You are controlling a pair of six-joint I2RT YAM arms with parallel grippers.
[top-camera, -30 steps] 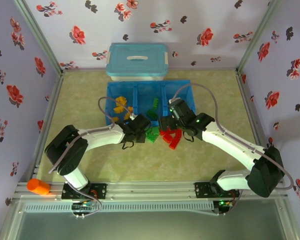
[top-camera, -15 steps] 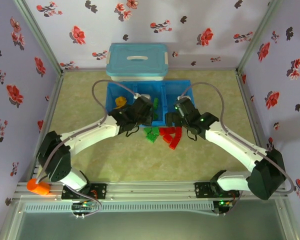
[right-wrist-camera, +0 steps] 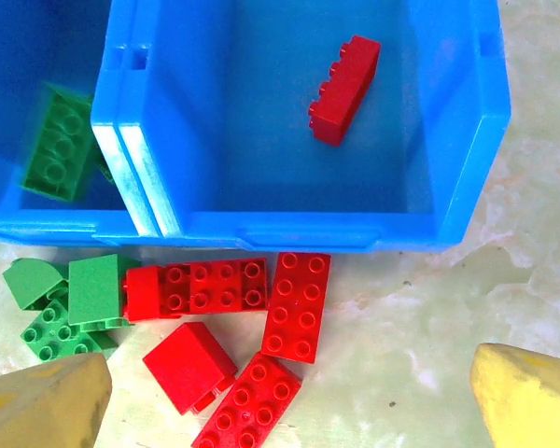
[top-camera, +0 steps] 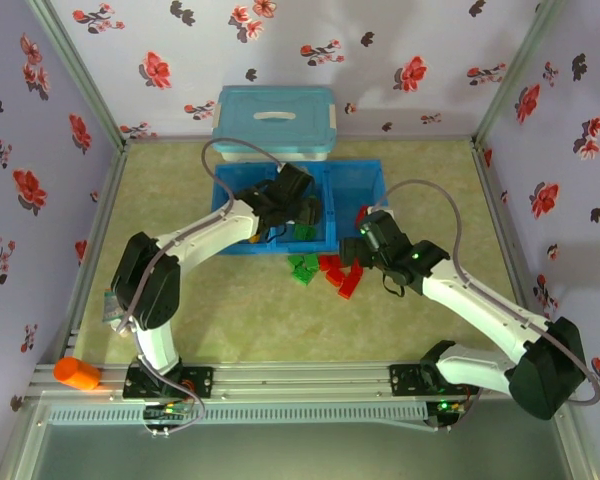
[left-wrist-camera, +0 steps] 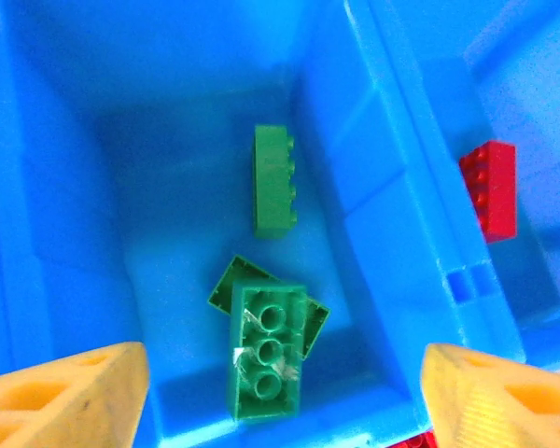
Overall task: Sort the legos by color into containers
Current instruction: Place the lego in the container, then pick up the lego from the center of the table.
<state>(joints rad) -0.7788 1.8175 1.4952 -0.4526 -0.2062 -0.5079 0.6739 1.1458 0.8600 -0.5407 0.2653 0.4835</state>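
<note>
At the far left, by the near edge, you have an orange cylinder (top-camera: 77, 373), well apart from everything else. Behind the blue tray (top-camera: 380, 166) stands a light blue lidded storage box (top-camera: 275, 122).

Your left hand (left-wrist-camera: 280, 387) hangs over the tray's middle compartment (left-wrist-camera: 168, 140). Its yellow fingers (left-wrist-camera: 65, 387) are spread wide and grip nothing. Three green legos lie on the floor of that compartment. A green brick on its side (left-wrist-camera: 273, 179) sits toward the far wall. Nearer you, an upside-down green brick (left-wrist-camera: 266, 350) rests on top of a flat green brick (left-wrist-camera: 226, 280).

One divider further right, a single red brick (right-wrist-camera: 344, 89) lies in the right compartment (right-wrist-camera: 261, 121), clear of its walls.

On the desk (right-wrist-camera: 429, 308), just in front of the tray's near wall, you have the unsorted pile. The loose green bricks (right-wrist-camera: 93, 289) lie on the left, touching the loose red bricks (right-wrist-camera: 297, 306) on their right — several of the red ones lie studs up.

Your right hand (right-wrist-camera: 285, 401) hovers above that pile on the red side. Its fingers are as far apart as they go, and nothing sits between them.
</note>
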